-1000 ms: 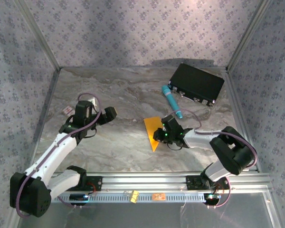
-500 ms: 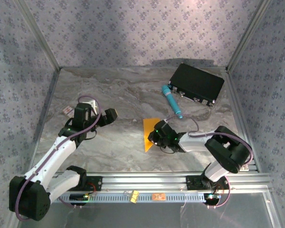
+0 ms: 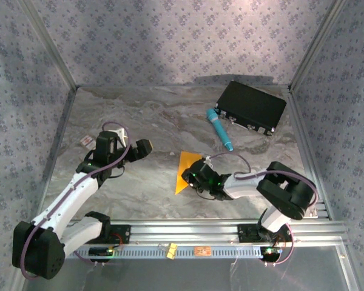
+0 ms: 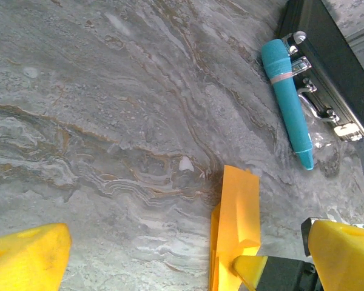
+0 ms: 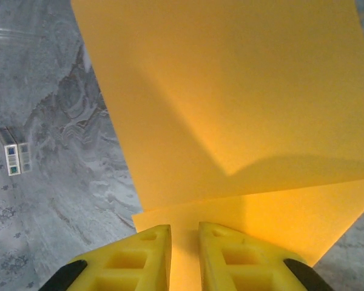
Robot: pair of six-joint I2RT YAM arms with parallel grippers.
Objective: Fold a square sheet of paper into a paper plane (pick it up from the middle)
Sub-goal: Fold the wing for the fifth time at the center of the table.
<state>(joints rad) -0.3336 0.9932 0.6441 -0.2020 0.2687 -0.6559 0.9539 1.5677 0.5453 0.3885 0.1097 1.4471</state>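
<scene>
- The right gripper (image 3: 200, 176) has travelled to the left across the table (image 3: 151, 121) in the last second, low over the surface, and the sheet of paper (image 3: 184, 171) went with it.
- The paper now lies more toward the middle, between the two arms. It has also turned, so its narrow point aims at the near left.
- From the right wrist view the paper (image 5: 230, 91) already carries one folded flap, and it lies flat under the fingers (image 5: 230, 257).
- Those fingers stand almost together, with a thin slit between them. Whether they pinch the paper or only press on it, I cannot tell.
- The left gripper (image 3: 139, 147) has stayed in its place, with jaws wide apart and nothing in them.
- I think the plane is only begun. The shift seems to bring the paper into reach of the left arm for the next crease.
</scene>
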